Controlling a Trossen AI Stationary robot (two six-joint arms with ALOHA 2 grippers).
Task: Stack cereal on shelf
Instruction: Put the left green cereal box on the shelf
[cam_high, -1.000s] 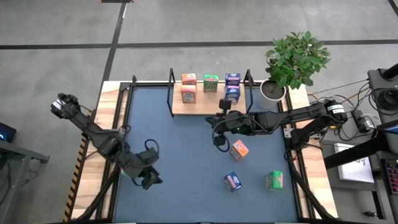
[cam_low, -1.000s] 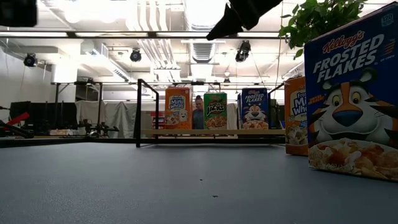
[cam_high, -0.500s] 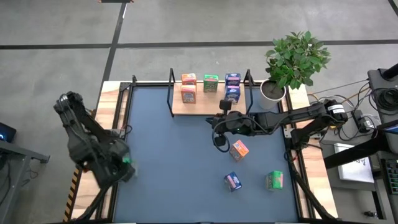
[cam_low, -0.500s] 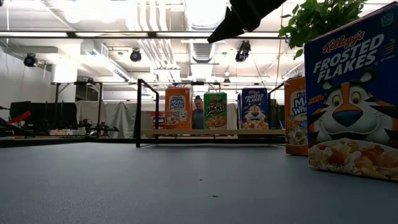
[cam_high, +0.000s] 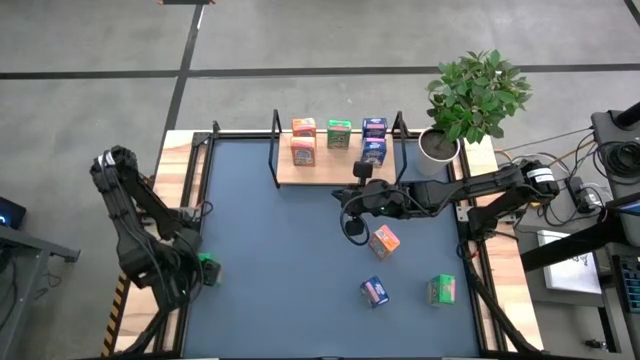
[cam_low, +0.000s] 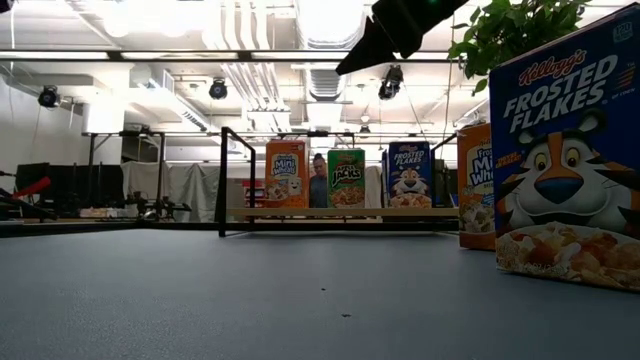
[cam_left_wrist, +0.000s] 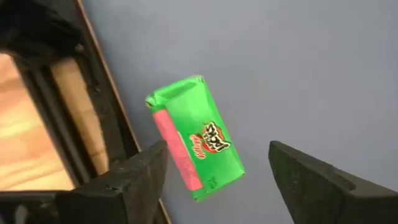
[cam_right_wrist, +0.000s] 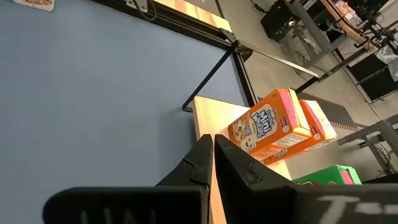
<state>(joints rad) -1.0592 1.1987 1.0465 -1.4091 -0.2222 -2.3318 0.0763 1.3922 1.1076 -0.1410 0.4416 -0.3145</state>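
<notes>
A green cereal box (cam_left_wrist: 195, 147) lies flat on the table by its left edge (cam_high: 207, 268). My left gripper (cam_left_wrist: 217, 149) hovers over it, open, one finger on either side, touching nothing (cam_high: 193, 272). The shelf (cam_high: 335, 170) stands at the far edge with two orange boxes (cam_high: 302, 140), a green one (cam_high: 339, 133) and two blue ones (cam_high: 374, 138) on its board. An orange box (cam_high: 384, 240), a blue box (cam_high: 374, 291) and a green box (cam_high: 441, 289) lie on the table at the right. My right gripper (cam_right_wrist: 211, 138) is shut, in the air in front of the shelf (cam_high: 345, 195).
A potted plant (cam_high: 470, 95) stands at the table's far right corner. Black rails (cam_high: 190, 200) run along the table's sides. The shelf's upright posts (cam_low: 223, 180) rise at its ends. In the low view the blue box (cam_low: 565, 150) looms close at the right.
My left arm has swung from the table's near left part toward its left edge and now stands over the green box. The box has stayed where it was. My right arm has kept still.
</notes>
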